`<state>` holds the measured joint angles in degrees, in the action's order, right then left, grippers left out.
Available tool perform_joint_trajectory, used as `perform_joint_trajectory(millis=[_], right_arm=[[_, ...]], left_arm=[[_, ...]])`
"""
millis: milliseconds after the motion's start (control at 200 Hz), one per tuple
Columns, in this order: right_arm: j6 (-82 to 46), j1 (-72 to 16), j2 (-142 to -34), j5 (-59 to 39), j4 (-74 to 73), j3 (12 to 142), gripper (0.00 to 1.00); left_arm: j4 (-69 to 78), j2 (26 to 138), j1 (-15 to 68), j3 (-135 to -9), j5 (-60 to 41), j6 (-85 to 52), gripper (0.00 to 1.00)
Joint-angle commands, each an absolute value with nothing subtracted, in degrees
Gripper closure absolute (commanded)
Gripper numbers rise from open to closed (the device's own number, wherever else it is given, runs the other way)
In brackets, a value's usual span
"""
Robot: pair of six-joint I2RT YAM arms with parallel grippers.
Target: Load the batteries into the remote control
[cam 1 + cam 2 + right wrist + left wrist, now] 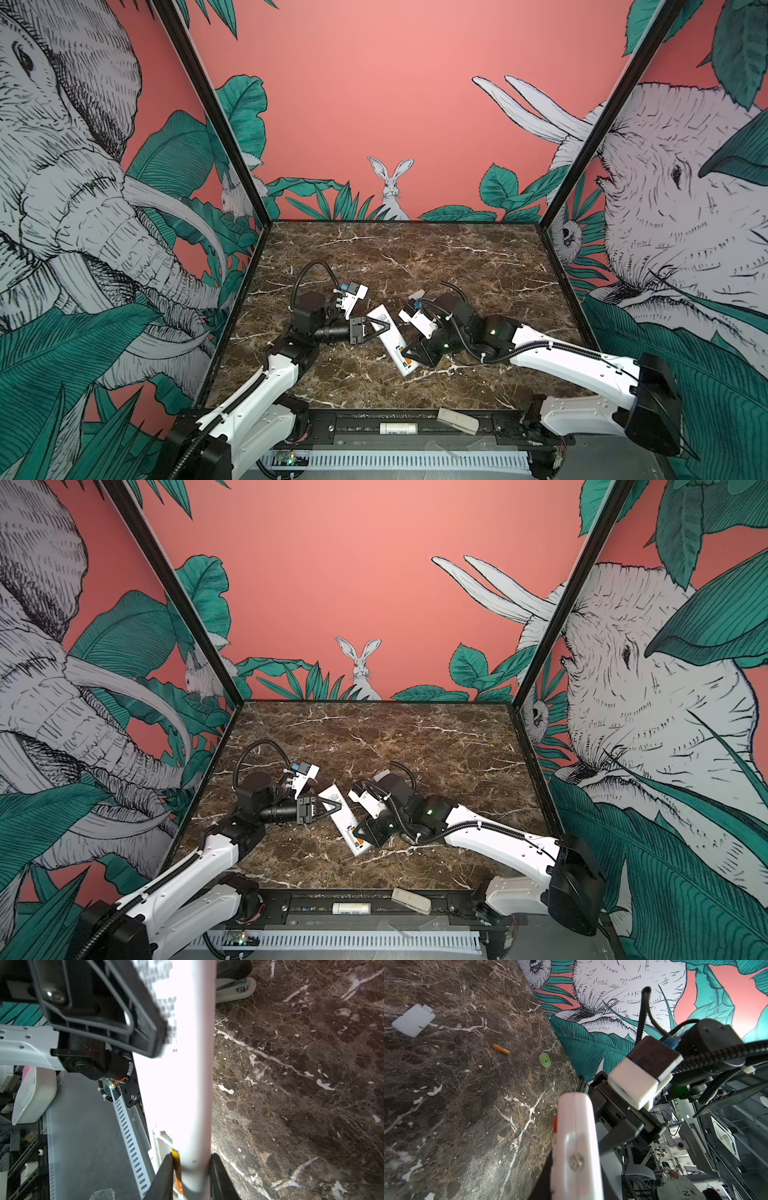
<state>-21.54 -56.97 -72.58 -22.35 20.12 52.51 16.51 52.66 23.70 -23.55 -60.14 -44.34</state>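
The white remote control [392, 343] is lifted off the marble table [415, 257], back side up. My left gripper [384, 327] is shut on its far end. Close in the left wrist view the remote [576, 1147] shows edge-on. My right gripper [192, 1157] is closed across the near end: one finger presses an orange battery [176, 1165] into the open compartment, the other bears on the remote's [187, 1084] opposite side. That battery [406, 365] shows as an orange patch in both top views. Another orange battery [501, 1049] lies loose on the table.
A white battery cover [413, 1020] and a green disc [545, 1060] lie on the table beyond the loose battery. A grey-and-black stapler [234, 987] sits beside the remote's far end. On the front rail lie a grey block [457, 420] and a white cylinder [398, 428].
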Motion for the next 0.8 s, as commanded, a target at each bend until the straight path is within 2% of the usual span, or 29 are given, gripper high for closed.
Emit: perform_joint_trajectory(millis=[0,85,205,295,520,640,795], right_arm=[[-22.11,-56.86,-73.49,-20.09,19.84,51.59,0.79],[-22.15,-56.84,-73.28,-19.79,19.87,51.26,0.76],[-23.41,-56.82,-70.36,-16.44,20.37,50.08,0.53],[-24.97,-56.82,-66.33,-13.06,21.22,48.67,0.43],[-28.44,-56.68,-58.68,4.07,33.38,47.91,0.30],[-27.33,-56.33,-57.95,12.74,39.57,50.31,0.17],[-22.85,-53.79,-64.24,14.11,43.41,55.89,0.11]], left_arm=[[17.39,50.76,23.99,-26.03,-62.42,-43.93,1.00],[16.11,50.63,23.93,-26.44,-62.11,-42.81,1.00],[5.27,50.35,23.99,-28.36,-58.23,-35.51,1.00],[0.08,50.11,23.99,-29.49,-54.16,-31.85,1.00],[-2.78,49.39,23.99,-28.36,-43.98,-29.68,1.00],[-3.16,49.51,23.93,-27.81,-41.62,-29.58,1.00],[-7.19,49.45,24.00,-29.60,-41.97,-27.73,1.00]])
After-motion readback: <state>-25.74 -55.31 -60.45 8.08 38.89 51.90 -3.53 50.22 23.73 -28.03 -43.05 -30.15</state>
